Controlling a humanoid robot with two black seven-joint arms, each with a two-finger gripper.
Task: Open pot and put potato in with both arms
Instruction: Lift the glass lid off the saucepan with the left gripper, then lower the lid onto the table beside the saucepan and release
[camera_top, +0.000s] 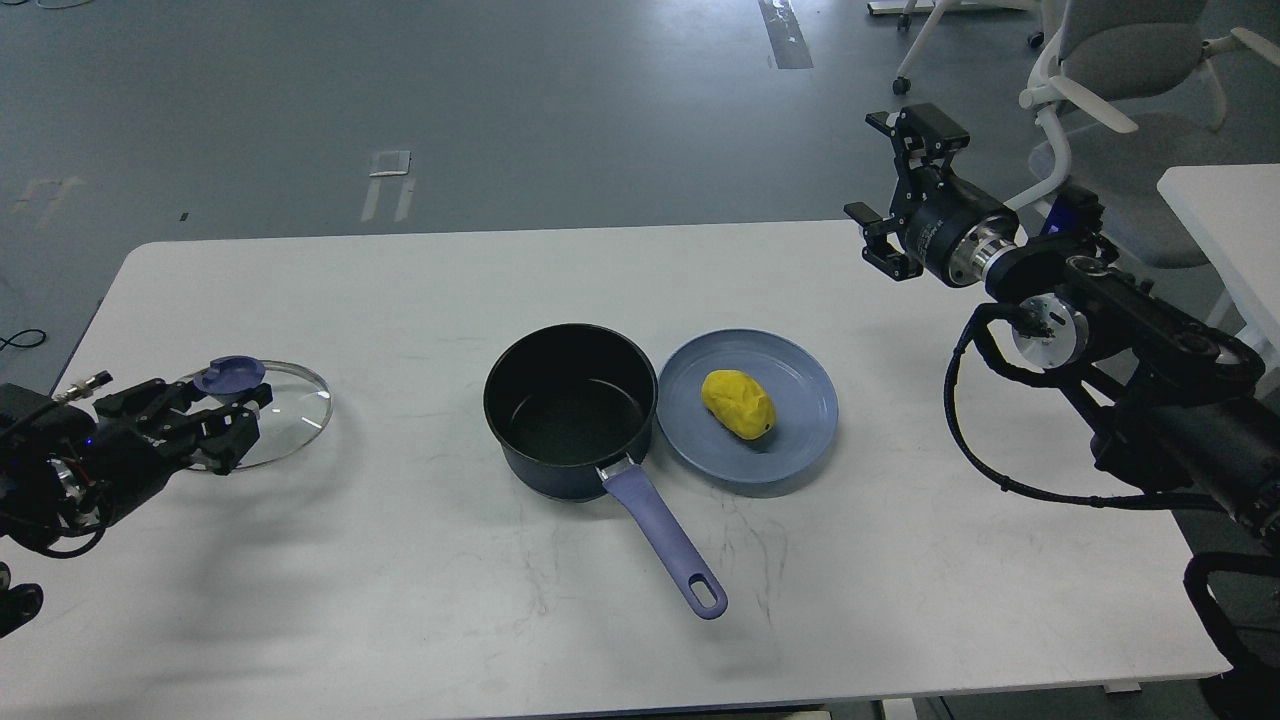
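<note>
A dark navy round saucepan (570, 410) with a black inside stands uncovered near the middle of the white desk (400, 600), its long lavender-blue handle with a loop hole pointing toward the near edge and slightly right. Just beside it on the right, touching or nearly touching its wall, lies a flat blue plate (800, 420), and on the plate rests the bright yellow lumpy potato (738, 403), with a small dark spot on its right end. Well apart over the left of the desk hangs the round glass lid (295, 415) with its blue knob on top. The left gripper (225, 420) hovers at the lid's near-left edge, its fingers partly closed and gripping the lid. The right gripper (885, 185) hangs raised beyond the plate at the desk's far right, its fingers spread wide and bare.
</note>
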